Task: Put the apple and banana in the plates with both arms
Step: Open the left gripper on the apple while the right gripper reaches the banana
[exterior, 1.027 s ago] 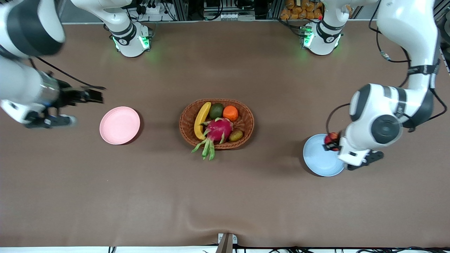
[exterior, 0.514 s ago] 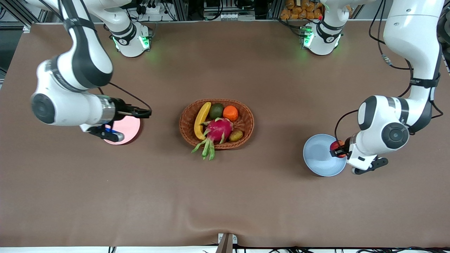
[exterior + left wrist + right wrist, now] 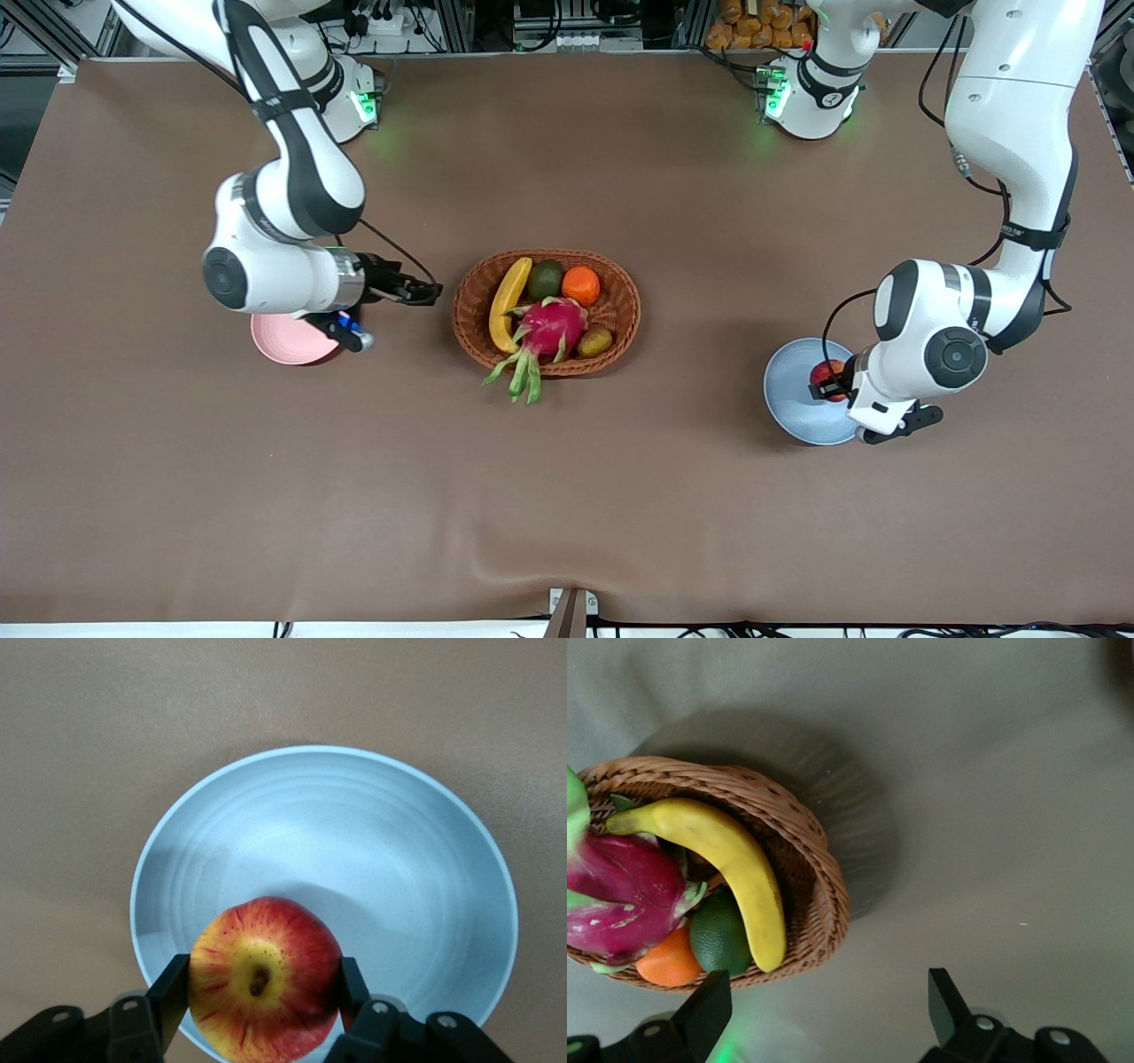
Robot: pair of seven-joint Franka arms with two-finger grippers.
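Note:
My left gripper (image 3: pixel 829 381) is shut on the red and yellow apple (image 3: pixel 264 979) and holds it just above the light blue plate (image 3: pixel 354 850), near its rim. The dark fingers (image 3: pixel 173 990) press both sides of the apple (image 3: pixel 827 375). The blue plate (image 3: pixel 797 408) lies toward the left arm's end of the table. The yellow banana (image 3: pixel 508 303) lies in the wicker basket (image 3: pixel 624 306) at mid table. My right gripper (image 3: pixel 422 291) hangs open and empty over bare table between the pink plate (image 3: pixel 282 344) and the basket. The right wrist view shows the banana (image 3: pixel 735 868) close to the open gripper (image 3: pixel 826 992).
The basket (image 3: pixel 824 886) also holds a magenta dragon fruit (image 3: pixel 551 328), a green fruit (image 3: pixel 545 279), an orange (image 3: pixel 581 285) and a small brown fruit (image 3: pixel 595 341). The right arm's wrist covers part of the pink plate. Brown cloth covers the table.
The right arm has swept from its end of the table, over the pink plate, toward the basket. The left gripper has come down with the apple toward the blue plate.

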